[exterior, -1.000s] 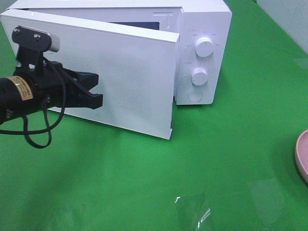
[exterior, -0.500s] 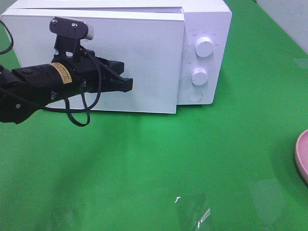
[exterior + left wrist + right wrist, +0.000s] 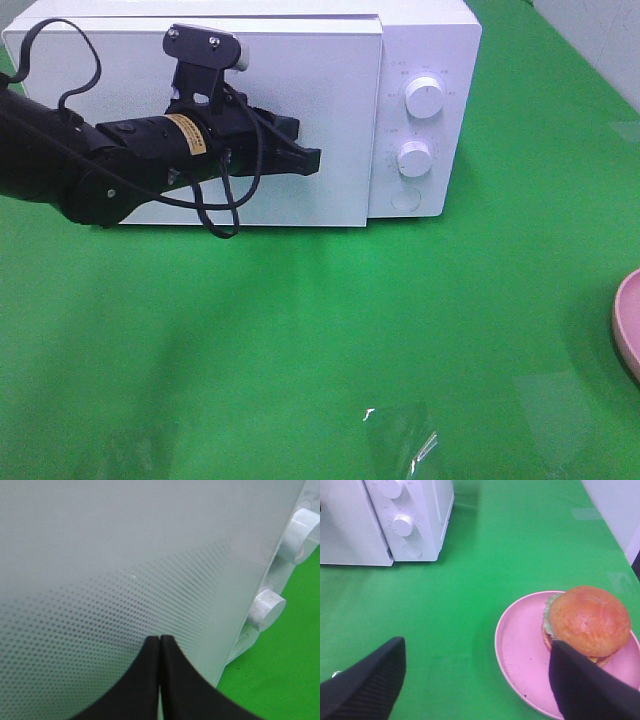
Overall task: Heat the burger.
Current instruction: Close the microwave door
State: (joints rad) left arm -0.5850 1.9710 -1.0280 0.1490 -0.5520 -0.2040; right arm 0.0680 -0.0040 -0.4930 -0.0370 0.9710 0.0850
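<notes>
Burger [image 3: 585,622] upright on pink plate [image 3: 520,655], bun dome up, set toward one side of plate; round, no long axis; microwave [image 3: 425,110] door nearly shut; left gripper [image 3: 310,160] fingers pressed together, empty, tips at door; right gripper [image 3: 475,680] spread wide, empty, above plate.

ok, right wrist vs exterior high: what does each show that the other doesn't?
Only right wrist: the burger, sitting off-centre on the pink plate, and the right tool, open and empty above the green table.
Only exterior high: the left tool, shut, at the nearly closed microwave door; the burger is out of frame there.
Both: the white microwave with its two knobs, the green table, and the plate, just an edge in exterior high.
</notes>
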